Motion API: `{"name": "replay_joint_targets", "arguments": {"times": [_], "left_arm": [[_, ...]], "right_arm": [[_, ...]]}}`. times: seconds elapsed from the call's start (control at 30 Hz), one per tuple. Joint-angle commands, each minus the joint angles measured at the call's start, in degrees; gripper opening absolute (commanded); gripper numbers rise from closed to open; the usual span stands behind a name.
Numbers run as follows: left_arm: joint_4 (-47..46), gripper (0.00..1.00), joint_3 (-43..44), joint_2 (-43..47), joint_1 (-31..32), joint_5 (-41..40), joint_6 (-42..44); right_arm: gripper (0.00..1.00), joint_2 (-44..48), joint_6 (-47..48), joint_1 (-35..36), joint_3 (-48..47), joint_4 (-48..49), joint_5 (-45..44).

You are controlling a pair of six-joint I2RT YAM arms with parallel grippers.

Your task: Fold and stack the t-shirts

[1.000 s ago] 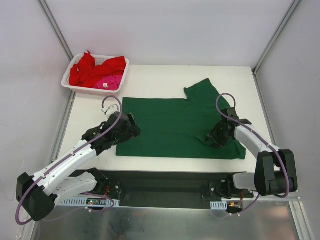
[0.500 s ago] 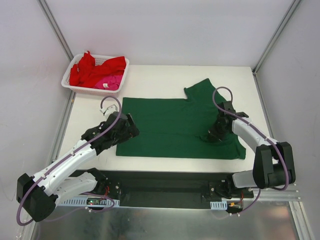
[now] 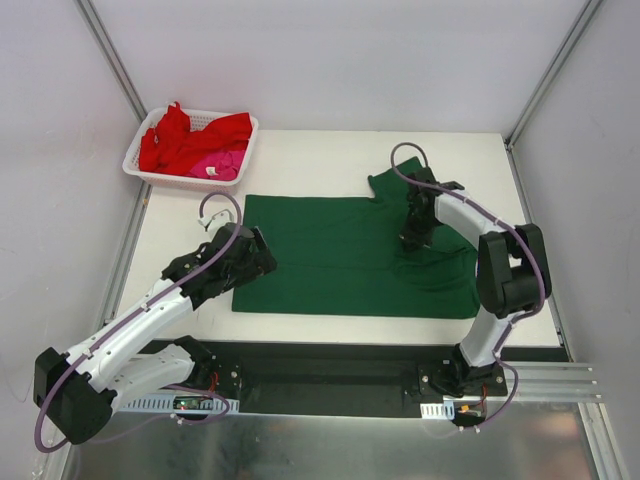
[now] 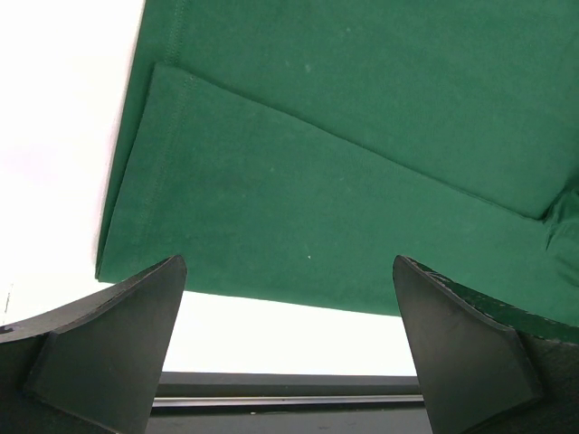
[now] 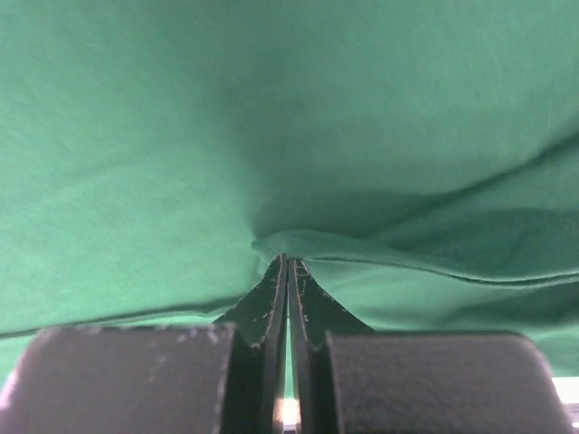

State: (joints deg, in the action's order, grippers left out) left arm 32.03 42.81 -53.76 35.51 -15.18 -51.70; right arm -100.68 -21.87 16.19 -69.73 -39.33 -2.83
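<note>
A dark green t-shirt (image 3: 340,252) lies spread flat across the middle of the table, one sleeve sticking out at the far right. My right gripper (image 3: 410,238) sits over the shirt's right part; in the right wrist view its jaws (image 5: 288,262) are pressed together on a pinched fold of green cloth (image 5: 298,242). My left gripper (image 3: 262,250) hovers at the shirt's left edge, open and empty; the left wrist view shows its fingers (image 4: 118,334) wide apart above the shirt's near hem (image 4: 298,280). Red and pink t-shirts (image 3: 195,143) lie bunched in the basket.
A white mesh basket (image 3: 137,168) stands at the table's far left corner. White walls and metal frame posts close in the table on three sides. A black rail (image 3: 330,375) runs along the near edge between the arm bases.
My right gripper has moved away from the near right edge toward the far side, dragging the shirt's right part inward with it. The left arm has stayed nearly still.
</note>
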Motion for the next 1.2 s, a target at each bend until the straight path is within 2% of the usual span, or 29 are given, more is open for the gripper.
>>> {"name": "replay_joint_targets", "arguments": {"times": [0.0, 0.2, 0.23, 0.3, 0.33, 0.37, 0.43, 0.5, 0.6, 0.67, 0.77, 0.87, 0.93, 0.97, 1.03, 1.07, 1.17], "left_arm": [[0.5, 0.99, -0.4, 0.2, -0.6, 0.4, 0.0], [0.5, 0.99, -1.1, -0.1, -0.6, 0.3, -0.3], [0.4, 0.99, -1.0, -0.2, -0.6, 0.4, -0.3], [0.5, 0.99, -0.9, -0.7, -0.8, 0.6, -0.2], [0.5, 0.99, -0.8, -0.8, -0.7, 0.7, -0.2], [0.4, 0.99, -0.6, -1.2, -0.8, 0.8, 0.0], [0.5, 0.99, -0.2, -1.7, -0.8, 0.9, 0.6], [0.4, 0.99, 0.1, -2.8, -0.7, 1.2, 1.2], [0.4, 0.99, 1.9, -5.3, -0.9, 1.1, 3.2], [0.0, 0.99, 4.5, -8.3, -1.5, 1.5, 4.9], [-0.8, 0.99, 9.0, -12.5, -2.6, 3.4, 6.4], [-2.2, 0.99, 12.3, -15.7, -4.5, 5.2, 8.8], [-3.2, 0.99, 13.1, -16.2, -7.3, 11.7, 9.3], [-4.0, 0.99, 13.0, -15.9, -10.8, 14.1, 9.5], [-5.6, 0.99, 12.9, -15.0, -12.5, 15.1, 10.2], [-5.7, 0.99, 13.2, -14.5, -12.7, 14.9, 11.7], [-5.7, 0.99, 13.6, -14.9, -13.1, 15.1, 12.5]], "right_arm": [[0.01, -2.3, 6.2, 1.7, -7.2, -5.5, -5.1], [0.01, -6.2, 10.2, 2.4, -10.9, -6.8, -2.4], [0.06, -6.7, 10.8, 2.5, -11.6, -7.2, -2.1], [0.26, -7.8, 11.8, 2.7, -12.2, -8.1, -1.5], [0.54, -7.9, 12.9, 2.7, -12.4, -8.4, -1.3], [0.66, -7.7, 13.2, 2.7, -12.9, -9.0, -1.4], [0.87, -5.9, 15.0, 2.6, -13.8, -9.4, -0.6], [0.99, -4.1, 16.1, 1.9, -16.9, -11.5, 0.7], [0.96, 1.6, 16.8, 0.3, -20.3, -12.6, 2.6], [0.96, 5.9, 15.4, -2.0, -20.5, -12.7, 7.5], [0.96, 11.3, 13.2, -4.5, -15.0, -10.1, 10.9], [0.96, 15.2, 15.0, -7.6, -6.5, -7.1, 10.5], [0.96, 19.5, 16.2, -13.7, -1.2, -5.9, 11.9], [0.96, 21.0, 16.2, -16.0, 0.3, -5.4, 14.1], [0.96, 24.3, 13.7, -22.9, 4.1, -4.9, 16.1], [0.96, 24.8, 12.9, -24.4, 5.2, -4.8, 17.7], [0.96, 26.2, 11.2, -26.7, 8.4, -4.1, 14.5]]}}
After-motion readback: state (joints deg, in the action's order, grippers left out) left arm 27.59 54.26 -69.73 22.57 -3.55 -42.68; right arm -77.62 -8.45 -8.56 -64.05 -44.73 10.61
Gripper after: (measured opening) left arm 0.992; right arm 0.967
